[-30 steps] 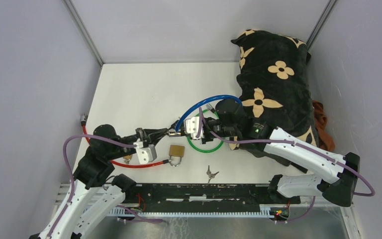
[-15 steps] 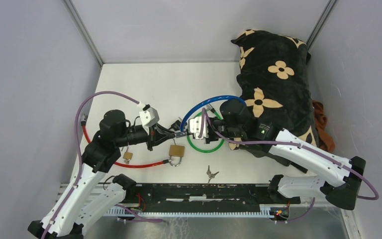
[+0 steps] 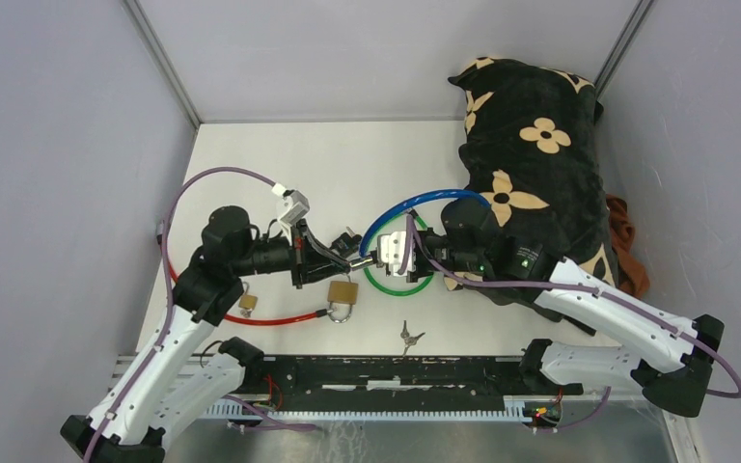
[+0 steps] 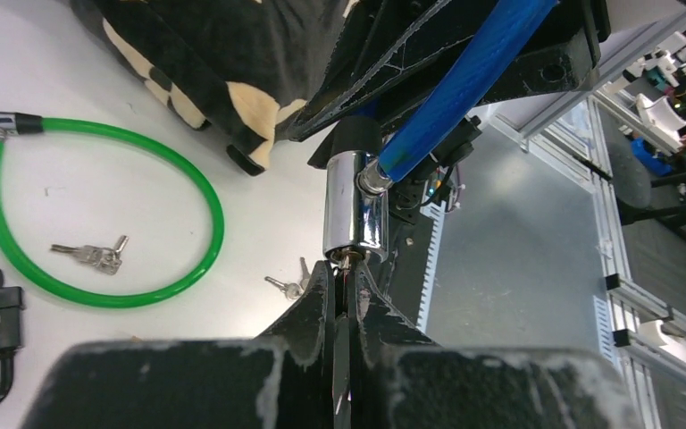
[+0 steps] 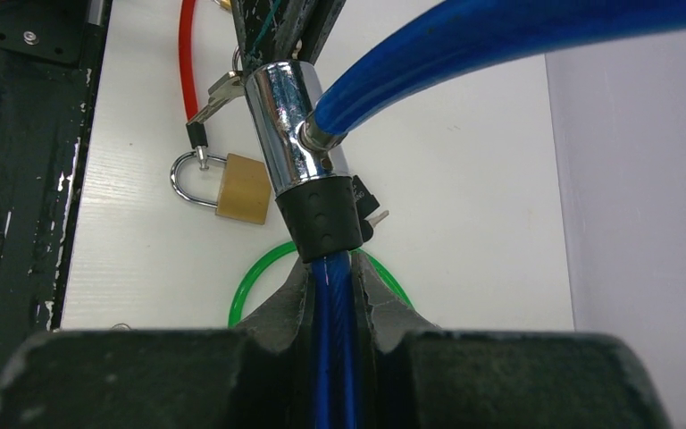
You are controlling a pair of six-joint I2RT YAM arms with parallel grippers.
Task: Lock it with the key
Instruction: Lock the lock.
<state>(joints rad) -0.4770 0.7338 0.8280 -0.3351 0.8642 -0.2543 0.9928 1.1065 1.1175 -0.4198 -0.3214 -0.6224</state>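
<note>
A blue cable lock (image 3: pixel 415 201) with a chrome lock barrel (image 4: pixel 354 207) is held above the table between the arms. My right gripper (image 5: pixel 331 268) is shut on the blue cable just behind the barrel's black collar (image 5: pixel 322 217). My left gripper (image 4: pixel 344 279) is shut on a thin key whose tip sits in the barrel's lower end. In the top view the two grippers meet, left (image 3: pixel 345 260) and right (image 3: pixel 378 258). The key itself is almost hidden between the left fingers.
A green cable lock (image 3: pixel 397 282) lies under the right gripper. A brass padlock (image 3: pixel 343 293) on a red cable (image 3: pixel 260 318) lies near the left arm. Loose keys (image 3: pixel 408 337) lie near the front rail. A black flowered cushion (image 3: pixel 531 164) fills the right side.
My left wrist has rotated, its camera swinging from below to the far side, while the gripper stays at the barrel. The right gripper and blue cable shifted slightly right.
</note>
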